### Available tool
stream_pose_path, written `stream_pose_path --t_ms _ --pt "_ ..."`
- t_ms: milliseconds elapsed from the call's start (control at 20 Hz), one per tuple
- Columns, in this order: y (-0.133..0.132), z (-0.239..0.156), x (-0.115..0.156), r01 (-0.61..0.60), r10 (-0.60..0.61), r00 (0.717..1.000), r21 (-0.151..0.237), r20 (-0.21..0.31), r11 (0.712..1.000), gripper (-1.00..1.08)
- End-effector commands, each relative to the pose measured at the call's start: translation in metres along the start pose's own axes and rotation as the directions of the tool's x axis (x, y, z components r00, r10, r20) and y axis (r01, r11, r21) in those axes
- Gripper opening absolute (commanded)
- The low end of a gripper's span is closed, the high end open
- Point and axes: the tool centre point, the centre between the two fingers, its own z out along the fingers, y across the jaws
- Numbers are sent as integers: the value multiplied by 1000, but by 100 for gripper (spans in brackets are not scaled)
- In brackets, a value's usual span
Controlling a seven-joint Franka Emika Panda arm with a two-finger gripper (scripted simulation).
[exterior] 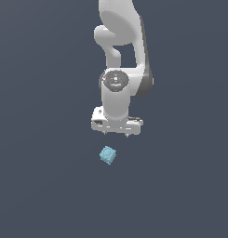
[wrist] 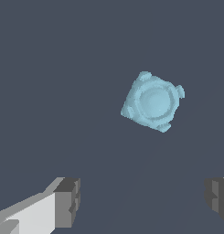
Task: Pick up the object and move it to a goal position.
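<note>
We see the white arm [exterior: 119,56] reaching down from the top of the exterior view, with the tool [exterior: 116,135] pointing straight down over the plain dark grey surface [exterior: 41,186]. We note the tool is released: in the wrist view its two dark grey fingertips [wrist: 67,201] stand wide apart with nothing between them. The block [exterior: 108,155], small, light blue and lumpy, lies on the surface below the tool, slightly toward the exterior view's left, clearly apart from the fingertips. In the wrist view the block [wrist: 152,101] sits turned at an angle, its circular mark facing the camera, with rounded bumps at its corners.
</note>
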Motion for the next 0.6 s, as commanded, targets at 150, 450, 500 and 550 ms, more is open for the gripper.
stream_pose_path --t_ms 150,450,500,550 --pt "11 15 25 -153 153 988 -1 -11 988 100" --pt "23 31 47 -294 294 955 -1 -24 956 100" --pt "24 33 50 -312 312 950 -1 -26 950 100" --pt "25 35 53 -328 328 944 -1 -27 945 100"
